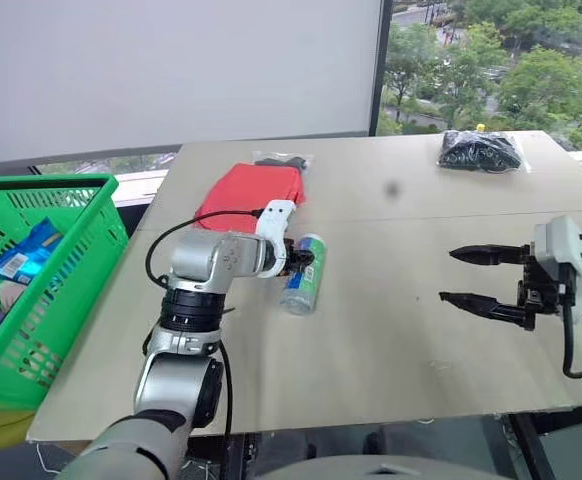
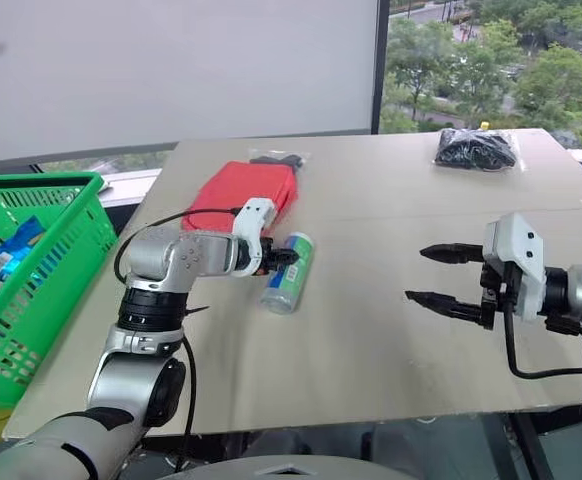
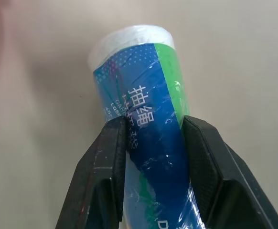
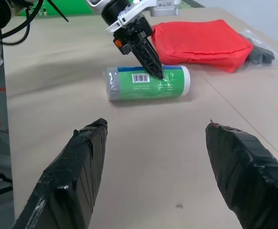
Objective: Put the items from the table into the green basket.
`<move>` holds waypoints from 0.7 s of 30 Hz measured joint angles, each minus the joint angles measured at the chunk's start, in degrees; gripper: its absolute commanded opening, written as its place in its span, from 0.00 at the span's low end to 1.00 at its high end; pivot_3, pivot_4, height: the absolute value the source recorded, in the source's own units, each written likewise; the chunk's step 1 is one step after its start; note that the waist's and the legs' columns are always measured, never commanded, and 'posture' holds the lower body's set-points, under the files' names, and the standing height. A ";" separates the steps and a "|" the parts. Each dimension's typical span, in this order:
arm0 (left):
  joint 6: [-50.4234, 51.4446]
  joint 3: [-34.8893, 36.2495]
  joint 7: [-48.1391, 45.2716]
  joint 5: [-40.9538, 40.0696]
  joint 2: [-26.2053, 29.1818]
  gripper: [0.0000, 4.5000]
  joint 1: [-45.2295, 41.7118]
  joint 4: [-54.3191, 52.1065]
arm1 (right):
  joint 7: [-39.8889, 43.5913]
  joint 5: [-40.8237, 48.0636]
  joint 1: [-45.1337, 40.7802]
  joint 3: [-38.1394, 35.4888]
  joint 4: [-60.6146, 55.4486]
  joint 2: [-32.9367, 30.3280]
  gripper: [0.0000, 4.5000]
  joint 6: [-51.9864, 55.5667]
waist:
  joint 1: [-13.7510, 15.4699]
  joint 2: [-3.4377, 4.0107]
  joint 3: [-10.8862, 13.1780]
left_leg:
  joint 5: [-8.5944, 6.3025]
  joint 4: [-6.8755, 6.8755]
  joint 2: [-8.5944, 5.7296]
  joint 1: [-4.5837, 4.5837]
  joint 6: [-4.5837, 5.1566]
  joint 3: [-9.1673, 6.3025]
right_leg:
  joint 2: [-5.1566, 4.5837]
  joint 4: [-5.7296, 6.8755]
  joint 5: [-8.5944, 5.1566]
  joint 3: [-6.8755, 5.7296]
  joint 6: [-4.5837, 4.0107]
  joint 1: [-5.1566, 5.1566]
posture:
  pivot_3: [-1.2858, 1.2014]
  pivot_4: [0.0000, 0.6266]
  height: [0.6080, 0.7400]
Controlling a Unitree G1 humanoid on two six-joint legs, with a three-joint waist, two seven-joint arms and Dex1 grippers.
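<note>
The blue-green-white can (image 1: 303,272) lies on its side on the beige table (image 1: 391,340), just in front of the flat red pouch (image 1: 251,195). My left gripper (image 1: 304,260) reaches down onto it. In the left wrist view both black fingers (image 3: 105,162) press against the can's (image 3: 139,95) sides. One clear bag of black stuff (image 1: 481,150) lies at the far right, another (image 1: 283,160) peeks out behind the pouch. The green basket (image 1: 46,183) stands off the table's left edge. My right gripper (image 1: 447,275) hovers open over the table's right part, holding nothing.
Inside the basket lies a blue packet (image 1: 21,255). The table's left edge runs close beside the basket, and its front edge is near me. A window and a white blind stand behind the table's far edge.
</note>
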 measured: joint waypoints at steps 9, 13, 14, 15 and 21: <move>-26.24 15.03 7.44 10.38 18.20 0.36 -4.15 -2.51 | -5.15 5.25 -18.58 5.67 2.37 10.15 0.79 1.08 | 1.29 -0.49 0.29 | 0.11 -0.03 0.01 -1.01 -0.21 0.08 | -0.05 0.40 0.13 0.10 -0.27 -1.46 | 0.59 0.00 1.00; -40.24 14.37 12.52 20.92 28.20 0.36 -3.86 5.45 | -5.39 6.82 -25.20 8.06 4.14 12.88 0.79 1.84 | 3.30 -0.58 0.25 | 0.11 -0.11 -0.04 -1.04 -0.20 0.07 | -0.12 0.36 0.13 0.05 -0.27 -1.49 | 0.60 0.00 1.00; -42.34 14.22 13.37 22.62 29.61 0.36 -3.70 7.05 | -5.36 7.07 -26.25 8.44 4.66 13.48 0.79 1.93 | 3.88 -0.59 0.24 | 0.11 -0.11 -0.07 -1.06 -0.19 0.03 | -0.18 0.37 0.13 0.00 -0.27 -1.49 | 0.60 0.00 1.00; -44.91 14.28 14.76 24.68 31.02 0.36 -3.29 9.14 | -5.32 7.19 -27.75 9.03 5.39 14.08 0.79 2.03 | 4.68 -0.59 0.24 | 0.10 -0.11 -0.11 -1.07 -0.19 0.02 | -0.22 0.37 0.13 -0.02 -0.27 -1.50 | 0.60 0.00 1.00; -48.20 16.68 18.03 27.59 32.56 0.36 -0.93 17.07 | -5.79 8.90 -33.22 9.25 6.41 16.62 0.79 2.13 | 6.74 -0.63 0.21 | 0.10 -0.11 -0.13 -1.15 -0.18 -0.14 | -0.27 0.43 0.13 -0.23 -0.26 -1.51 | 0.60 0.00 1.00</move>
